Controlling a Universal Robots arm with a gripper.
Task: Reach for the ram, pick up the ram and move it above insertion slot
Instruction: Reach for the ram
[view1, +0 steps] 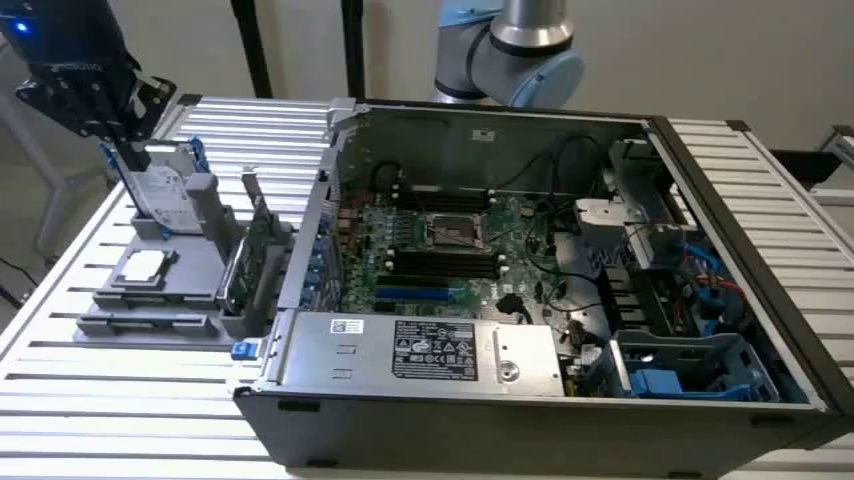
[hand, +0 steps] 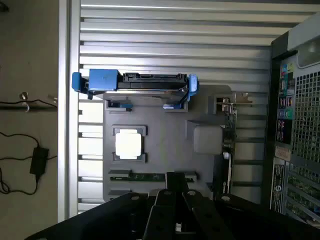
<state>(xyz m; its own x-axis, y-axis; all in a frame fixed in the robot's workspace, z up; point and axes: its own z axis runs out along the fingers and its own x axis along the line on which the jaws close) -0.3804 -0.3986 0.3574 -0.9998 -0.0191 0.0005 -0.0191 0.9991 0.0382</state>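
Wrist view | tool (hand: 176, 182) over tray (hand: 165, 147) | ram (hand: 150, 177) at edge, seemingly untouched | grip unclear

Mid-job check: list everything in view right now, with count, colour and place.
table: one, silver, slatted
computer case: one, dark, open, on the table
motherboard: one, green, inside the case
holder tray: one, grey, beside the case
ram: one, green, upright at one end of the tray
hard drive: one, silver with blue rails, upright at the opposite end
processor: one, silver, mid-tray
expansion card: one, green, upright on the tray's case side
arm: one, silver and blue, behind the case
gripper: one, black, raised above the tray
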